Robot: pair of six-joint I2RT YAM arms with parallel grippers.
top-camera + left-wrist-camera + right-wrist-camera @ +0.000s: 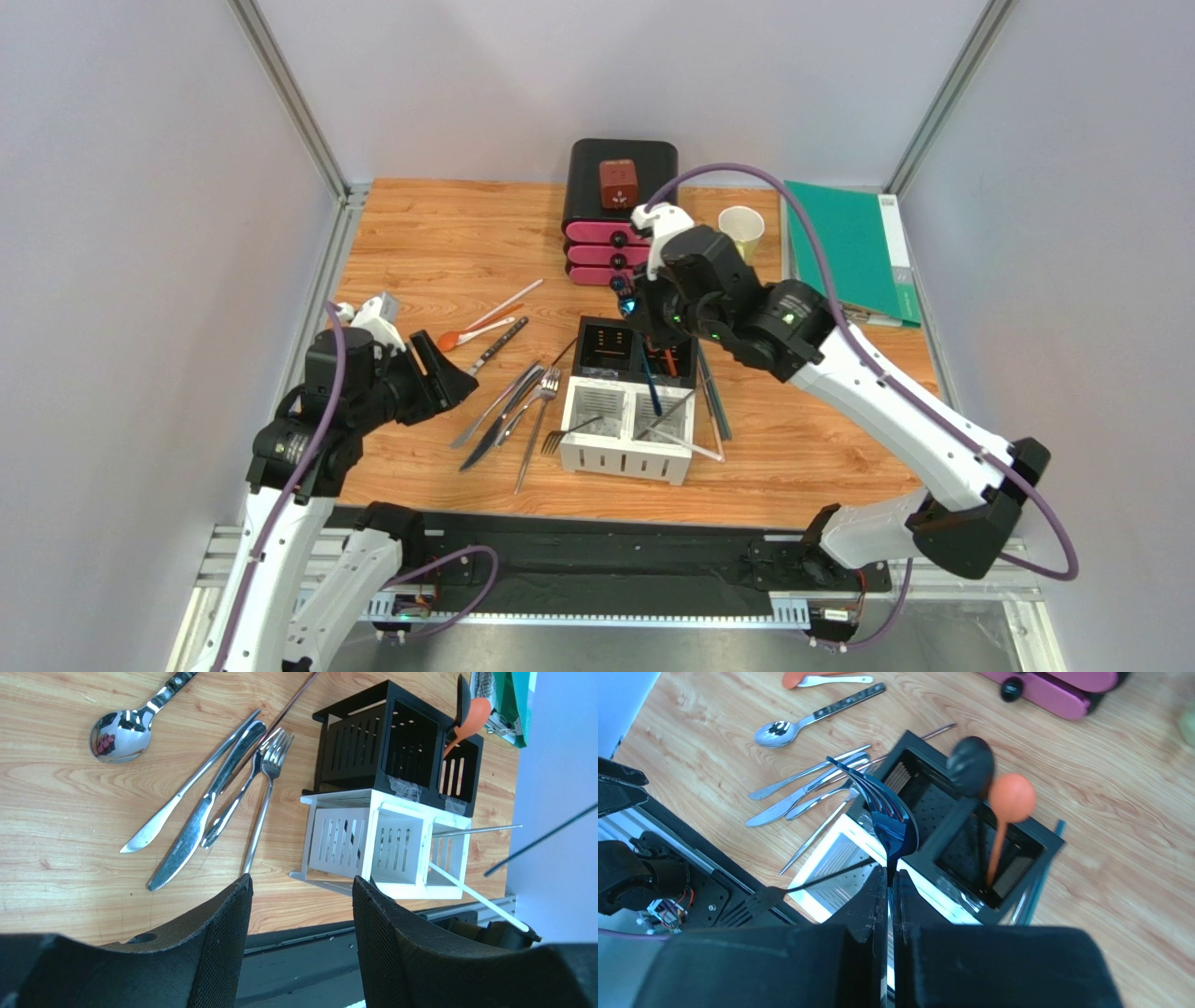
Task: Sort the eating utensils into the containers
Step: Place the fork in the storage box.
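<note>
right gripper (889, 882) clamps a fork (882, 815) over the caddy (1046, 840)

right gripper is closed on the fork's handle, tines pointing up and away from it, handle end hanging down toward the caddy, over the corner where white and black cells meet (which cell, i can't tell). fork is slim, shiny, dark blue. left gripper (298, 903) gapes empty, well apart, near loose knives (200, 812) on the counter (63, 847).

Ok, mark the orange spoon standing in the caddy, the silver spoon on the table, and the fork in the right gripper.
orange spoon (1011, 798): right wrist view, its bowl.
silver spoon (116, 736): left wrist view, its bowl.
fork (892, 819): right wrist view, base of its tines.
</note>
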